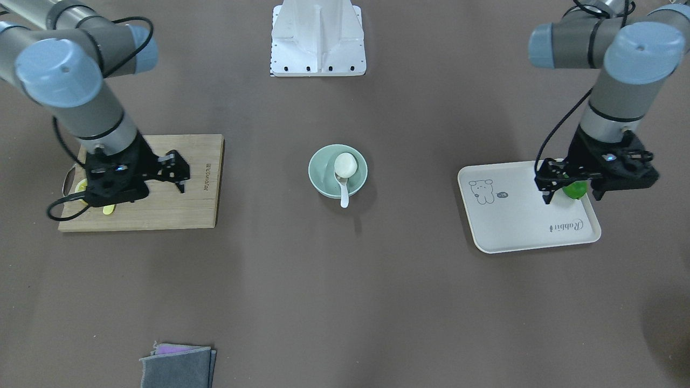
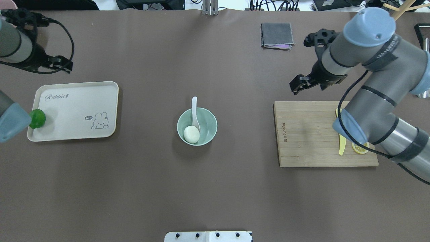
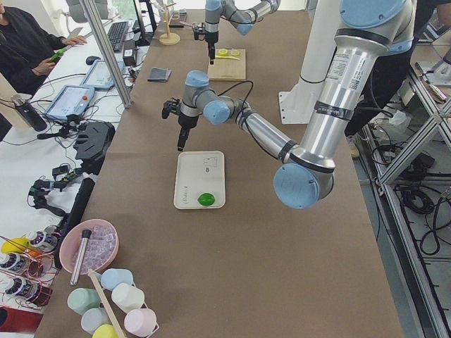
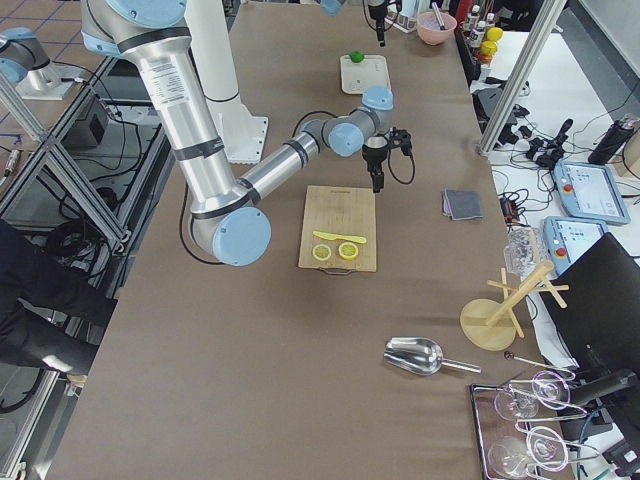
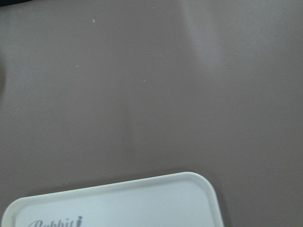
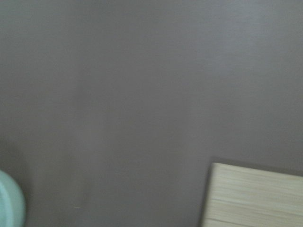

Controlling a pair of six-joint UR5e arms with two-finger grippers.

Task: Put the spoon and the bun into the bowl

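The pale mint-green bowl [image 1: 323, 180] [image 2: 208, 118] stands at the middle of the table. The white bun [image 1: 345, 164] [image 2: 191, 134] lies inside it. The white spoon [image 1: 344, 195] [image 2: 194, 107] has its scoop in the bowl beside the bun, and its handle sticks out over the rim. My left gripper [image 1: 571, 197] [image 2: 64, 66] hangs open and empty over the far edge of the cream tray [image 1: 512, 226]. My right gripper [image 1: 180, 173] [image 2: 309, 88] hangs open and empty over the far edge of the wooden cutting board [image 1: 178, 210]. Both are far from the bowl.
A green lime [image 2: 37, 118] lies on the tray [image 2: 74, 107]. A yellow plastic knife [image 2: 342, 146] and two lemon slices [image 2: 360, 148] lie on the board [image 2: 309, 134]. A folded grey cloth [image 2: 276, 34] lies on the operators' side. The white robot base [image 1: 318, 37] stands behind the bowl.
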